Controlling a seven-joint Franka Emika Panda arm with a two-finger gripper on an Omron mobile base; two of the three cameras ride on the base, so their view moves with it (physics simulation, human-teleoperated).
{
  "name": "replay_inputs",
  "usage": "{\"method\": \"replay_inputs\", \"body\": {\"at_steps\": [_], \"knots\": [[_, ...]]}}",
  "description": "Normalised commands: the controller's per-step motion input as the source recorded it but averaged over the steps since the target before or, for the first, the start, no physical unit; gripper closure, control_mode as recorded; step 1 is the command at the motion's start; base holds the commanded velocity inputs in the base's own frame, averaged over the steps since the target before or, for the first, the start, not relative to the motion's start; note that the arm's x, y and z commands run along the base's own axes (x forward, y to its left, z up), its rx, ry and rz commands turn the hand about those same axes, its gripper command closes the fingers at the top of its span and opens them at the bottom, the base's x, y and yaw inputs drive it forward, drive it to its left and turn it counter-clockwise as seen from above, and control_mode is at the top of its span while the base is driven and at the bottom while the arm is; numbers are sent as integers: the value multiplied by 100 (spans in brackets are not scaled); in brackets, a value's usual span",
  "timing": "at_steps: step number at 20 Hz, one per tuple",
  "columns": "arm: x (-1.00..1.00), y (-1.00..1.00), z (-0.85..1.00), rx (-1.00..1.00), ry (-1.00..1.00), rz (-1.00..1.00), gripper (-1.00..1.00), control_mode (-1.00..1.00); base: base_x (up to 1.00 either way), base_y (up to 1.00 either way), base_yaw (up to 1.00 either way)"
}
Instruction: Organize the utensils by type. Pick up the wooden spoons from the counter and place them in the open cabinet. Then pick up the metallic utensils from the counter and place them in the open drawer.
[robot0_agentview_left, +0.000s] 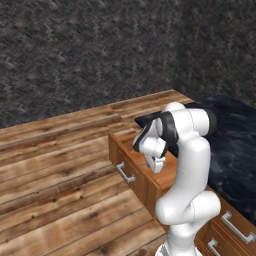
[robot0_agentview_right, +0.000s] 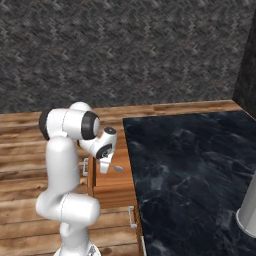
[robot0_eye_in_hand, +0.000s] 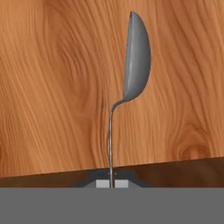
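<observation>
Smooth grey metal spoon (robot0_eye_in_hand: 136, 57); grained wooden drawer (robot0_eye_in_hand: 52, 87).

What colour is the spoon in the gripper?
Silver-grey metal spoon, seen best in the hand view.

No legible text or labels, seemingly

Even, soft rendered light with no clear source fills all views; the white arm (robot0_agentview_left: 187, 170) shades gently on its undersides; the black worktop (robot0_agentview_right: 190, 175) carries faint pale sheen, no hard glare; the metal spoon (robot0_eye_in_hand: 136, 57) casts no visible shadow on sharp wood grain; base views look coarse and pixelated.
</observation>
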Motion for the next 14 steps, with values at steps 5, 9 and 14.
{"method": "replay_inputs", "body": {"at_steps": [5,9,14], "knots": [[19,0,-16,0,0,0,100,-100,0,0,0],[21,0,-18,0,0,0,100,-100,0,0,0],[21,0,-23,0,0,0,-100,-100,0,0,0]]}}
